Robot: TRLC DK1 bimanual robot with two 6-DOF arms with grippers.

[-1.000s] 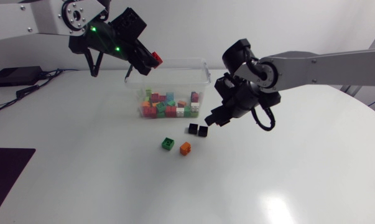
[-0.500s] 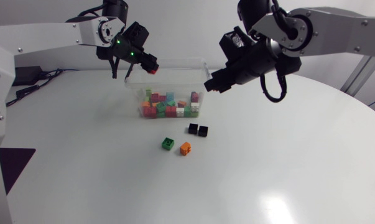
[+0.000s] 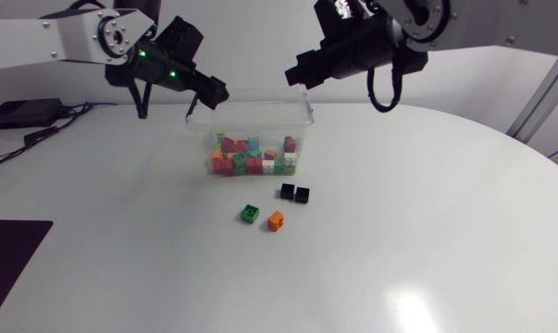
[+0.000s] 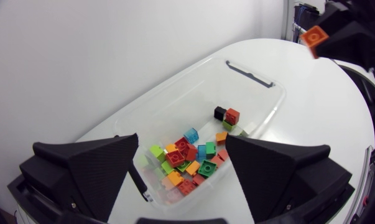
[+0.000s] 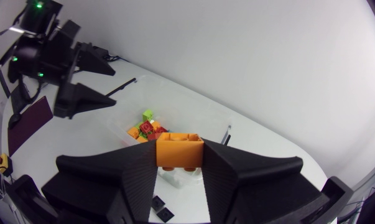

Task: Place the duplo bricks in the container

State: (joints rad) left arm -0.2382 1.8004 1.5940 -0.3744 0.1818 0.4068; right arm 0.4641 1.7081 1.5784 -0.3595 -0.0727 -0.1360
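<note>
The clear container [image 3: 308, 109] holds several coloured duplo bricks [image 3: 251, 155]. My left gripper [image 3: 210, 93] hangs open and empty over its back left corner; in the left wrist view the brick pile [image 4: 187, 158] lies in the container [image 4: 193, 70] below the spread left gripper [image 4: 181, 177]. My right gripper [image 3: 295, 74] is high by the back right corner, shut on an orange brick [image 5: 180, 149], also seen as the orange brick [image 4: 313, 36]. On the table in front lie two black bricks [image 3: 295, 192], a green brick [image 3: 250, 214] and a second orange brick [image 3: 276, 220].
A black mat [image 3: 10, 242] lies at the table's left edge. Cables [image 3: 47, 125] run along the back left. White tabletop [image 3: 417, 240] stretches in front of and right of the container.
My left gripper has opened and the red brick it held is gone from its fingers. My right arm has risen from beside the black bricks to above the container's back right corner.
</note>
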